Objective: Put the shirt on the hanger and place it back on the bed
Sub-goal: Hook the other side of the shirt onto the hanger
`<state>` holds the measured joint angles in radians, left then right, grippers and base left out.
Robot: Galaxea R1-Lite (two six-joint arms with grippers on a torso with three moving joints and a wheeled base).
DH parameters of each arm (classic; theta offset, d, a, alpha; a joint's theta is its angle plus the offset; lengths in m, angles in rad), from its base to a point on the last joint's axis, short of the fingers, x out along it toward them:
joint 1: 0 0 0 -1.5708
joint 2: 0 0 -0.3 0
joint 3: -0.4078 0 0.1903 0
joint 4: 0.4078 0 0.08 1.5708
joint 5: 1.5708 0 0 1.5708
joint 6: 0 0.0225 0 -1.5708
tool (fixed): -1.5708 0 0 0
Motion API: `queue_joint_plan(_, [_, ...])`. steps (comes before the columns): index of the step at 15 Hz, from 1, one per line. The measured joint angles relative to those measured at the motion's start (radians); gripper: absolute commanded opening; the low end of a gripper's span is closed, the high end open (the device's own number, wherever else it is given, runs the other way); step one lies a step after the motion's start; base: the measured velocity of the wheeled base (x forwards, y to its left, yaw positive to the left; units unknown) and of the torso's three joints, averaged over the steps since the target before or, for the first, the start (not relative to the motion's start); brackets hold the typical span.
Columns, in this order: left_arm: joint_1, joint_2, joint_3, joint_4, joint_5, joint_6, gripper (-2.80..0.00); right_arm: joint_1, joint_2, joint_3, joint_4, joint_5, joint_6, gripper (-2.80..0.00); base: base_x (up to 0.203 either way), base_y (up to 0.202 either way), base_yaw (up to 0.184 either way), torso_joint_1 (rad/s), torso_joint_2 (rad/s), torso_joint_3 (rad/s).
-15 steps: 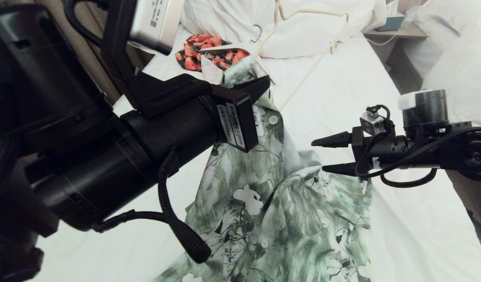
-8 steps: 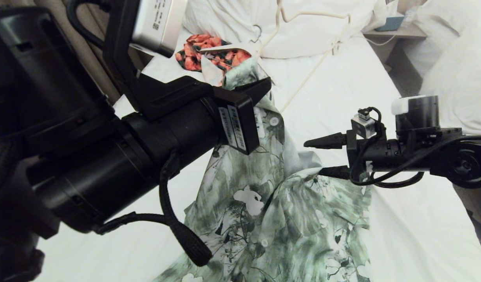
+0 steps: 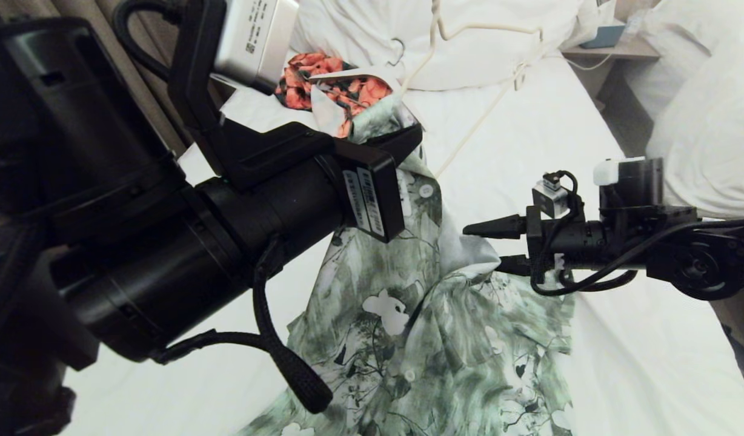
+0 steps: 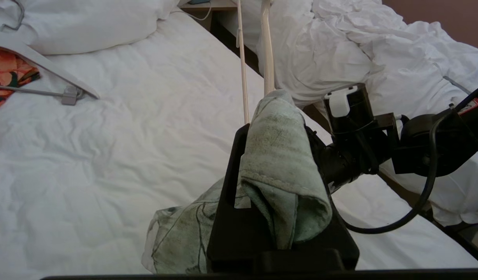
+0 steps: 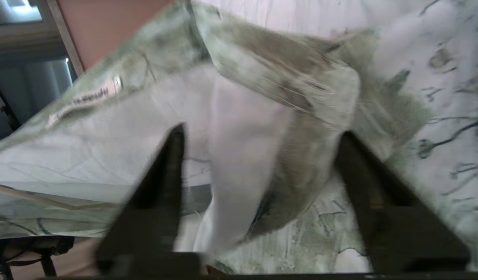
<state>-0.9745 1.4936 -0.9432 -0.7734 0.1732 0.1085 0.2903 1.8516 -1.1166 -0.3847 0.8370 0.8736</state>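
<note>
The green-and-white shirt point(image 3: 420, 315) hangs from my left gripper point(image 3: 402, 133) and spreads down onto the bed point(image 3: 529, 133). In the left wrist view my left gripper point(image 4: 278, 128) is shut on a bunched fold of the shirt point(image 4: 280, 171). The cream hanger point(image 4: 267, 58) runs into that fold. In the head view the hanger point(image 3: 469, 127) stretches away toward the duvet. My right gripper point(image 3: 487, 245) is open at the shirt's right edge. In the right wrist view a pale fold of the shirt point(image 5: 262, 77) lies between the spread fingers of my right gripper point(image 5: 261, 131).
An orange-and-black floral garment point(image 3: 323, 85) on a wide white hanger point(image 3: 360, 75) lies at the head of the bed, by the white duvet point(image 3: 481, 54). A bedside table point(image 3: 614, 48) and another bed with heaped bedding point(image 3: 705, 121) stand to the right.
My right gripper has moved left and slightly down, closer into the shirt, and its fingers stand a little narrower. My left gripper keeps its hold and place.
</note>
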Motion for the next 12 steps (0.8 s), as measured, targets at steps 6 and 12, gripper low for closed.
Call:
queue_joint_plan(6, [0.0,-0.003,0.0,0.001,0.0,0.0,-2.8,0.006,0.001,-0.005,0.0,-0.004,-0.004,-2.8,0.0,0.0,0.0,0.0,0.0,0.0])
queue_joint_plan(12, [-0.021,0.017,0.013,0.002,-0.001,-0.001,-2.8,-0.08,-0.043,0.008,0.0,-0.006,0.001,-2.8,0.0,0.0,0.0,0.0,0.0,0.0])
